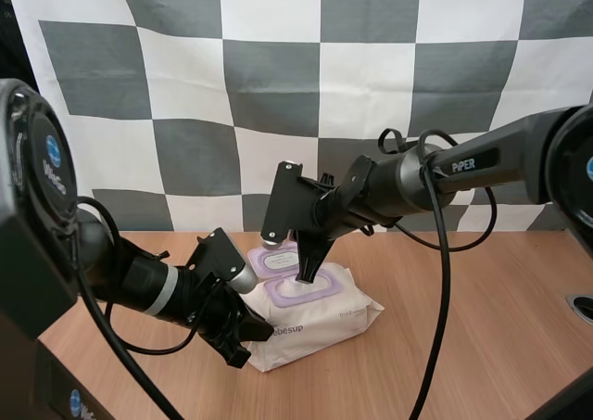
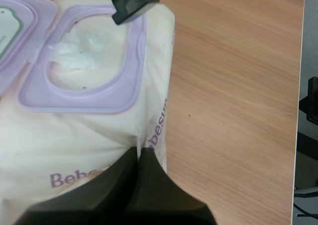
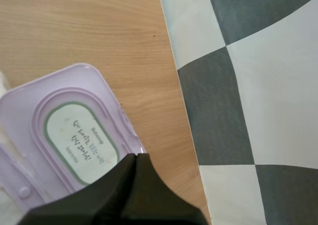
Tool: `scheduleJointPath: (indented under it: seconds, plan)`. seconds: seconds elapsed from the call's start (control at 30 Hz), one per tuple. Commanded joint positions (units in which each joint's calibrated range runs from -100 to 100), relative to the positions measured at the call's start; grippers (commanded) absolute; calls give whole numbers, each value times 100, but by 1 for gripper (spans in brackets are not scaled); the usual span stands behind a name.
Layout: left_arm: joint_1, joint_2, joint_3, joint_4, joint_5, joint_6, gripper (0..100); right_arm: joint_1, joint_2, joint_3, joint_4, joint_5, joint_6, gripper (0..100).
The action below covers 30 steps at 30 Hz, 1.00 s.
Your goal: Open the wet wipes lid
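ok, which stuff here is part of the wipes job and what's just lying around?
Job: pack of wipes, its lid flipped open; left gripper, jaws pinching the pack; right gripper, jaws shut by the lid.
Lying about: only the table.

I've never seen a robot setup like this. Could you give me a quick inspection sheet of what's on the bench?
Surface: wooden table, light grain.
Job's things: pack of wet wipes lying flat; its purple lid flipped open, a wipe showing inside the purple frame.
Clutter: nothing seen.
Grippers: left gripper shut, pinching the pack's near edge; right gripper shut on nothing, tips by the open lid.
Cables: nothing seen lying on the table.
Surroundings: a round fitting at the table's right edge.
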Motion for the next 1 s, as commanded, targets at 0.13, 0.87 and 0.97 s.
scheduleJointPath:
  seconds: [0.13,0.87,0.97]
  plan:
    - [-2,-224,-16,0,-466,-142,16,-2,-74,-5,436,66,52,0]
    - [-2,-3502,-31,-1911,-5467,-1366,100,-244,-2450,23,476,-1271,1462,100]
    - [-2,-4049,-160,-2575,-5930,-1366,100,-470,-3051,23,592,-1258,1611,100]
